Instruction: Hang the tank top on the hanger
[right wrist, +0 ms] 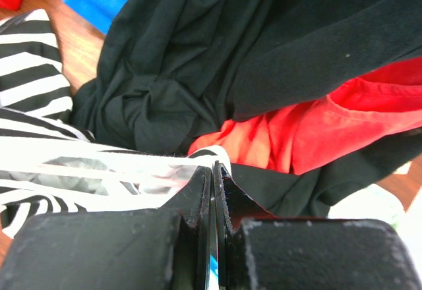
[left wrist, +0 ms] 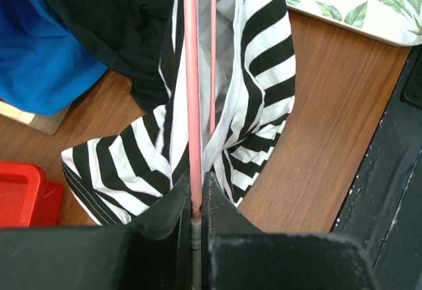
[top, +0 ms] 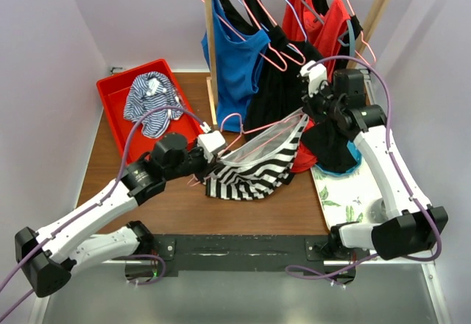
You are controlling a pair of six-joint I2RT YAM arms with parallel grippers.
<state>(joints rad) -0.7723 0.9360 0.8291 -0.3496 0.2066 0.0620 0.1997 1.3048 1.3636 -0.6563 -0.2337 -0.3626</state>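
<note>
The black-and-white striped tank top [top: 254, 169] hangs stretched between my two grippers, its lower part resting on the wooden table. The pink wire hanger [top: 259, 142] runs through it, hook end near my left gripper. My left gripper [top: 213, 144] is shut on the hanger's wire; in the left wrist view the pink wire [left wrist: 192, 105] runs up from the closed jaws [left wrist: 196, 179] across the striped fabric [left wrist: 264, 59]. My right gripper [top: 307, 112] is shut on the top's white edge, seen in the right wrist view [right wrist: 212, 166] with the fabric [right wrist: 99, 171] pulled left.
A clothes rack with a wooden post [top: 210, 44] stands behind, holding a blue top [top: 239, 59], a black top [top: 280, 88] and red garments [top: 324, 15]. A red tray [top: 114, 88] at the back left holds a thin-striped garment [top: 151, 103]. A floral mat [top: 346, 191] lies at right.
</note>
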